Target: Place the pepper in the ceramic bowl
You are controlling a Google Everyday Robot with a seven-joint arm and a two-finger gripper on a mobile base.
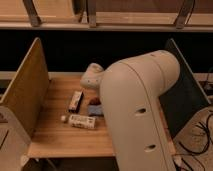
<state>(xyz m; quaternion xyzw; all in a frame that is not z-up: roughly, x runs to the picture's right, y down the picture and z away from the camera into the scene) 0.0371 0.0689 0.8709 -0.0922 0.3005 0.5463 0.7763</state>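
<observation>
On the wooden table (55, 137) I see a far carton (76, 101) and a near carton (82, 121), both white, lying flat; a wooden panel (25, 92) stands left, a dark panel (187, 92) right.

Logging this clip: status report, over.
Claw over mid-table, behind pepper. Pepper at far rim of ceramic bowl. Cartons left; arm blocks view right.
</observation>
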